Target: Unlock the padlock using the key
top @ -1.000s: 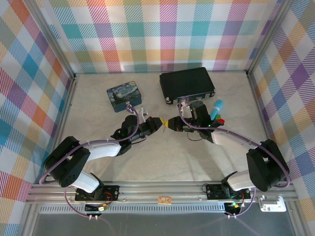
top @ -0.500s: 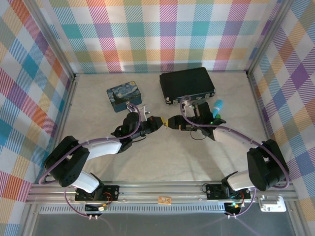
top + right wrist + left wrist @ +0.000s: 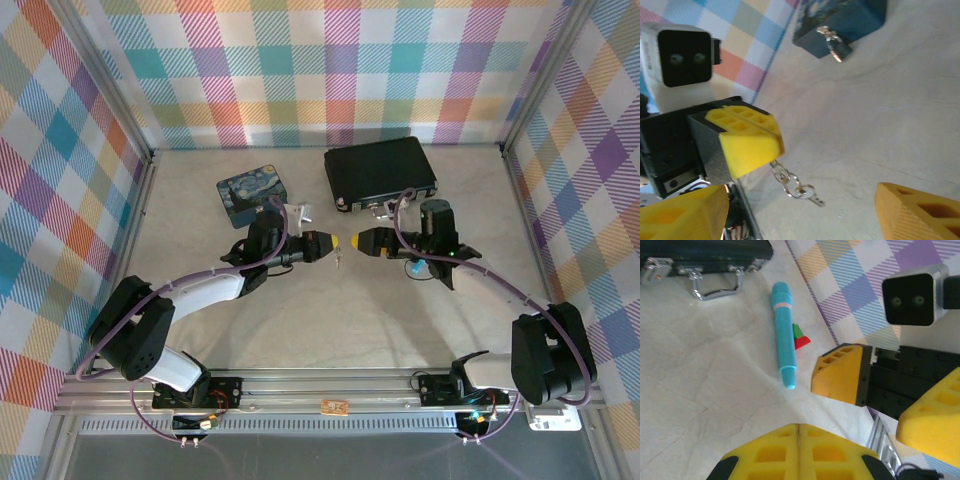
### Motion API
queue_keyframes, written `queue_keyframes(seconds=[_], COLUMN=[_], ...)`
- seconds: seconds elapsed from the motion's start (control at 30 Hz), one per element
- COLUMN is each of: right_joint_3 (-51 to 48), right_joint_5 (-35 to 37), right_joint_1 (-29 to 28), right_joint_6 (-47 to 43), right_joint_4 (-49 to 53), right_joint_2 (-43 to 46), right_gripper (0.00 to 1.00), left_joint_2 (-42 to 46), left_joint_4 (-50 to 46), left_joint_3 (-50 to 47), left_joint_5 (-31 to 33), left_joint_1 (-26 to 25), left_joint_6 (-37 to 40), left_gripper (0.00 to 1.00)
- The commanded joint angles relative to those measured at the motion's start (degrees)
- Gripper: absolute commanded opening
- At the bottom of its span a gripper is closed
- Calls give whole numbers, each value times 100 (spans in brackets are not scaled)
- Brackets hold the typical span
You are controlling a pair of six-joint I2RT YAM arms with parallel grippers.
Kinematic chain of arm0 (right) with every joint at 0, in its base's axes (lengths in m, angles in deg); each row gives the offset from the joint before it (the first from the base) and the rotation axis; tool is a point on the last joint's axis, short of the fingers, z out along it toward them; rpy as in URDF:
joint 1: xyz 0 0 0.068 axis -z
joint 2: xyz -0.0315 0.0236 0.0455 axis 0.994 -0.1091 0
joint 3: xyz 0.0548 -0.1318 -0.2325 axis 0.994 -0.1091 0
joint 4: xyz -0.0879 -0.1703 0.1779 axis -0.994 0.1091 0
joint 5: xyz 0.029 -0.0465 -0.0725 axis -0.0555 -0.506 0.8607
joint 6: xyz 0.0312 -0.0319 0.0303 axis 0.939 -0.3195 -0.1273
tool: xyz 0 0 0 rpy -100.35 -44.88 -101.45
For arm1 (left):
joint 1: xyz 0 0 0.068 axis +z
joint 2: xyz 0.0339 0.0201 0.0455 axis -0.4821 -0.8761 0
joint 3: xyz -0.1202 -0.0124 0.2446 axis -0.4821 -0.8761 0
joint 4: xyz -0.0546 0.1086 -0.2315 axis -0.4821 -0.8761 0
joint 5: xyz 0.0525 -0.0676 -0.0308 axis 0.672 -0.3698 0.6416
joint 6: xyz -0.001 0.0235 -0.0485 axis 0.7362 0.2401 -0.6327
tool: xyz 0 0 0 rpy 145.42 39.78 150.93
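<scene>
Right wrist view gives us the best look at the key (image 3: 810, 195): a tiny, thin piece of metal dangling from a short run of ring links (image 3: 784, 177). The top link is pinched between the yellow fingers (image 3: 747, 140) of the left gripper (image 3: 325, 243), which are pressed flat together. The key hangs in the air above the pale surface (image 3: 330, 330), touching nothing else. The right gripper (image 3: 361, 240) faces it from just beside, and its fingers are spread wide with nothing between them.

The padlock (image 3: 835, 47) hangs at the front clasp of the blue tin (image 3: 852, 20), well apart from both grippers.

We judge the key to be very light and stiff, with smooth, slippery metal faces. Because it hangs from loose links, it will swing and twist at the lightest touch. It cannot be aimed while held by the ring. We would want the right fingers to close on the flat head of the key, across its broad faces. That leaves the blade sticking out clear of the pads. A grip on the blade itself would leave nothing to insert, and a grip on the thin edge would likely let it squirt out.

The padlock looks small, hard and light too, and it seems to hang freely from its shackle. It will probably pivot away when the key pushes at it. We would take it by its body, across the flat sides, leaving the keyhole end open. The tin may slide as well, so any pushing should be gentle.
</scene>
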State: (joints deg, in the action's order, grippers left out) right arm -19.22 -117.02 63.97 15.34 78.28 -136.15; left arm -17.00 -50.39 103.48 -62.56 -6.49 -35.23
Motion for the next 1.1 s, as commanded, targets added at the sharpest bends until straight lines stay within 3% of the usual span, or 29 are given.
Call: queue_keyframes(seconds=[0.0,0.3,0.77,1.07], right_joint_3=[-236,-495,-634,-626], right_joint_5=[-563,-900,-1003,-946], right_joint_1=[8,-26,-342,-387], right_joint_6=[326,742,1026,1382], right_joint_4=[-1200,-2196,-2729,-3397], right_joint_2=[152,-126,-516,-834], right_gripper=[72,50,42,18], left_joint_2=[158,200,73,-252], left_joint_4=[194,721,1326,2011], left_joint_3=[202,73,-42,-114], left_joint_5=[-525,-805,-779,-939], left_joint_1=[59,60,62,48], left_joint_6=[232,88,-398,-876], left_gripper=[0,0,0,0])
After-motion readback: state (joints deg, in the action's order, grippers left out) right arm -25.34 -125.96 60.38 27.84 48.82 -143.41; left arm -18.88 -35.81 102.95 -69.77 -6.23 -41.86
